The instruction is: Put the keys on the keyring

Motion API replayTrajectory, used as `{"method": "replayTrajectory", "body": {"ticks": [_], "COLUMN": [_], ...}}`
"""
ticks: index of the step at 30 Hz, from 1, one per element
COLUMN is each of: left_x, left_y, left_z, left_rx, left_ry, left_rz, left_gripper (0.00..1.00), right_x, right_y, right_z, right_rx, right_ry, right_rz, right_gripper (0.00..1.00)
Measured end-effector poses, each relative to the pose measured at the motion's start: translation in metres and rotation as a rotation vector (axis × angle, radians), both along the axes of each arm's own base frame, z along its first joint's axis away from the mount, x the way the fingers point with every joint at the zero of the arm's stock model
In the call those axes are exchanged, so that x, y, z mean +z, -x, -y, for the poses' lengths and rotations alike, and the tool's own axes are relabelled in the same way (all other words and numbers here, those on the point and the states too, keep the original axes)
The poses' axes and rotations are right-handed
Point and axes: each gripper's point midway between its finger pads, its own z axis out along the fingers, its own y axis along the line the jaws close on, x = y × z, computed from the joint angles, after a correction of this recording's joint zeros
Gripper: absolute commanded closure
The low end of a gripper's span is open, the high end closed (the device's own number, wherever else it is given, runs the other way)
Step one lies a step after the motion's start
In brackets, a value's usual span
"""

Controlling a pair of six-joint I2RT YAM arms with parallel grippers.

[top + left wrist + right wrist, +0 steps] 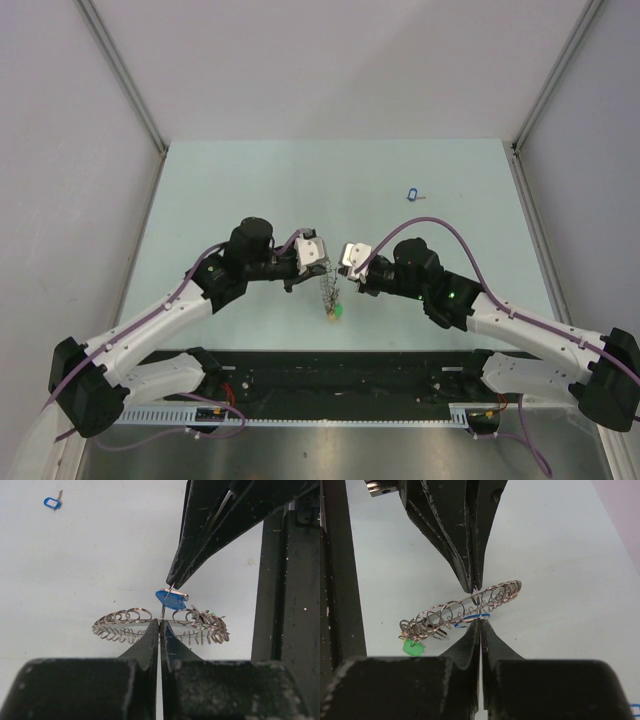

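**Both grippers meet at the keyring, mid-table**

The left gripper (160, 624) is at the centre of the table (230, 190). Its fingers are pressed together on the thin wire of the keyring (131, 622), with no gap between them. In the left wrist view the keyring shows edge-on, and its small split rings fan out to both sides of the pinch. In the top view it is a short streak running toward the arm bases, between the two wrists. A green tag (413, 647) hangs at its near, lower end. Whether that end touches the table cannot be told.

The right gripper (480, 625) faces the left one, their tips almost touching. It is clamped on a key, and the key's blue tag (170, 599) sits just above the ring wire beside the left fingertips. Whether the key is threaded onto the ring cannot be made out.

A second blue key (411, 194) lies flat on the table, farther right and farther back. It is well apart from both grippers.
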Motion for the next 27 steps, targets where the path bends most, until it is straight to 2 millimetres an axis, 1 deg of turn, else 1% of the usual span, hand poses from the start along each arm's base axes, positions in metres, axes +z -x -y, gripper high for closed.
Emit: {"method": "replayTrajectory", "body": {"ticks": [15, 27], "left_x": [0.0022, 0.0073], "left_y": [-0.0005, -0.0013], "left_z": [0.0005, 0.0015], "left_rx": [0.0, -0.002], "left_ry": [0.007, 0.022], "left_rz": [0.007, 0.023], "left_gripper": [1.0, 1.0], "right_x": [-0.0062, -0.0065], "right_y": [-0.0012, 0.0006], "right_z": [-0.0013, -0.0025], "right_rx": [0.002, 0.014], "right_ry": [0.013, 0.012], "right_rz": [-0.012, -0.016], "right_gripper": [1.0, 1.0]}}
